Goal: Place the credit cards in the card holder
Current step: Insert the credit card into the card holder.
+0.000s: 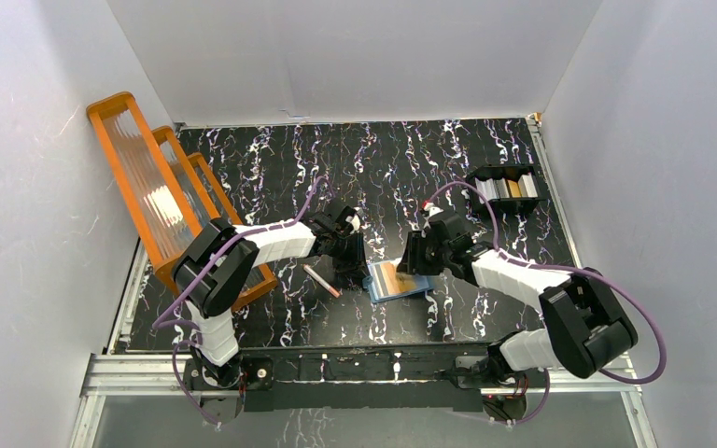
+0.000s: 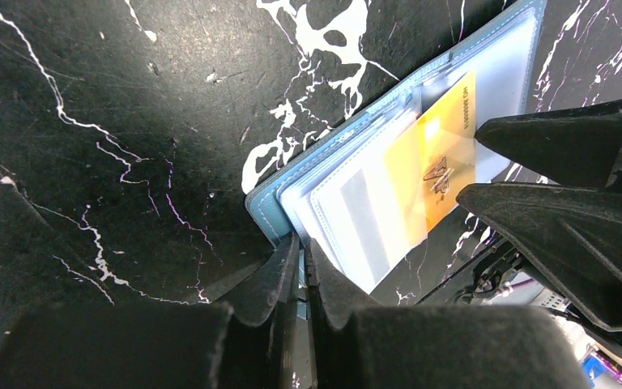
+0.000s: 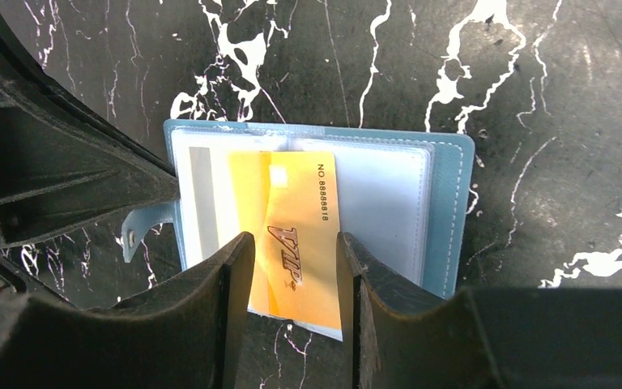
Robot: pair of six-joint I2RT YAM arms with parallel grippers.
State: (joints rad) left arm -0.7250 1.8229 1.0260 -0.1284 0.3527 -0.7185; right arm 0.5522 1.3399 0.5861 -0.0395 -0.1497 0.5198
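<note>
Right gripper (image 3: 296, 239): my fingers are part open over the orange card (image 3: 296, 194); as far as I can tell they don't grip it
Left gripper (image 2: 301, 243): clenched almost flat, with a sliver of teal between the fingers, so I judge it pins the holder's edge
Card holder (image 3: 449, 219): lies open and flat on the table (image 1: 280, 159) between my two arms, pale inner side up, with the snap tab (image 3: 134, 231) sticking out at 9 o'clock in the right wrist view
Card from my right fingers: straight ahead at 12 o'clock, across the middle of the holder
Card's long axis: runs 12 to 6 in the right wrist view, in line with my fingers, and its 6 o'clock end lies about level with the holder's near edge
Seating: the card's 9 o'clock strip looks paler, as if under a clear leaf, so I judge it only part in
Nearer arm: the right, already on the card; the left sits at the holder's 9 o'clock edge
Other cards: more stand in the black tray (image 1: 507, 187), well apart at 1 o'clock in the top view
Next move, my judgement: slide the card home while the left keeps the holder from skating
</note>
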